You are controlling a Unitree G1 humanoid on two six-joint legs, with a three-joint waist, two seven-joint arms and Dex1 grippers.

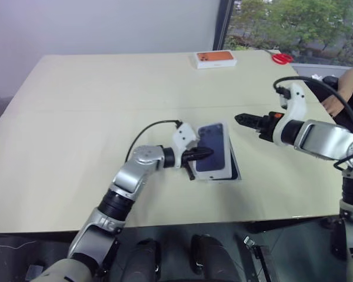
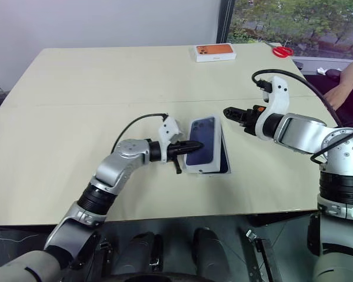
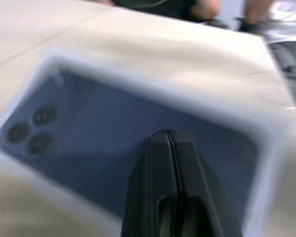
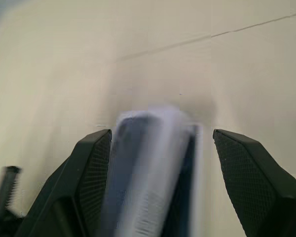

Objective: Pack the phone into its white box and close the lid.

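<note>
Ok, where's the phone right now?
In the head views the phone lies mostly hidden in the box bottom under the white lid near the table's middle, with the shut left gripper over the lid.

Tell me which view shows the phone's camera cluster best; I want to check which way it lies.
The left wrist view: the phone pictured on the lid is close, its three lenses plain at one corner. Both eye views show that picture whole but small. The right wrist view gives a blurred edge.

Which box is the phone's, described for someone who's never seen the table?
On the beige table, look at the near middle, between the two robot arms. There lies the white box, its lid, with a dark blue phone pictured on top, lying askew over the bottom. The other box, at the far edge, has an orange top.
</note>
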